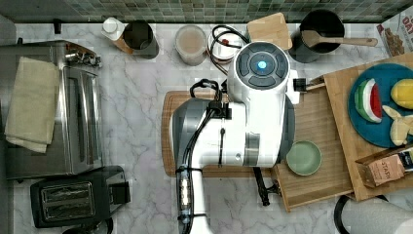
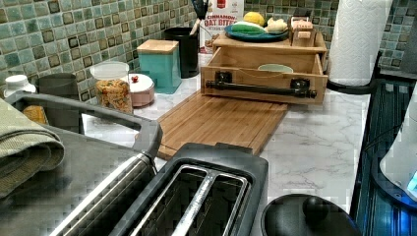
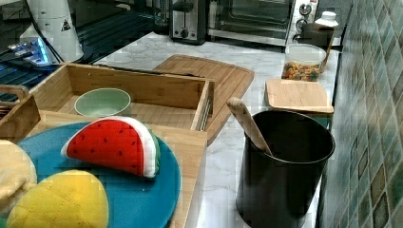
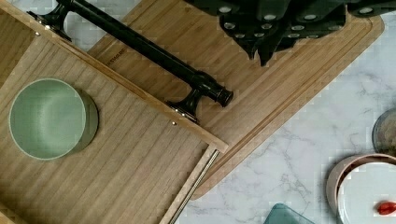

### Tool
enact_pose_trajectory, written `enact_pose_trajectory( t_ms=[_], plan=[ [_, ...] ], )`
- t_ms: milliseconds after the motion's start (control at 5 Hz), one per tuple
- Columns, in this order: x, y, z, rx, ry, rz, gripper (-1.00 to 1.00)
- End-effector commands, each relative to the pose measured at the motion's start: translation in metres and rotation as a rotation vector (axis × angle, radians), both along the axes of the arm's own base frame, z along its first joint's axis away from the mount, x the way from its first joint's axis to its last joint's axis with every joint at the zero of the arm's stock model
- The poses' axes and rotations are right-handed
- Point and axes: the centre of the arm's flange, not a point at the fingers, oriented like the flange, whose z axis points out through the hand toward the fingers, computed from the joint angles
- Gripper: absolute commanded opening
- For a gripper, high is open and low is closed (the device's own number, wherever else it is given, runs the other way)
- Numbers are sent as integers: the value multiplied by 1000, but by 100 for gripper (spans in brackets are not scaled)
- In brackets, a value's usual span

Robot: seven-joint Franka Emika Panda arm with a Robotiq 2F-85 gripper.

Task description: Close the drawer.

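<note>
Hanging the gripper (image 4: 266, 52) over the cutting board (image 4: 303, 79), well above the drawer's black bar handle (image 4: 140, 46) and apart from it, holding the jaws together on nothing. Showing the drawer (image 1: 319, 122) standing pulled out from under the wooden slab top (image 1: 341, 97) bearing the blue plate (image 1: 380, 131), its front reaching over the cutting board's edge at the top view's right. Carrying a green bowl (image 1: 303, 157) on the drawer's plank floor, near the front rim.
</note>
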Motion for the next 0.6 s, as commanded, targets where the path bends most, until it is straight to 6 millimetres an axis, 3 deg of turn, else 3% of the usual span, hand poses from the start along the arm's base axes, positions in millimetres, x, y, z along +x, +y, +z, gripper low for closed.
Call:
enact_pose_trajectory(
  t_ms=[200, 600],
  plan=[
    [0, -1, 0, -5, 0, 0, -100],
    [-22, 57, -6, 35, -29, 226, -100]
  ],
)
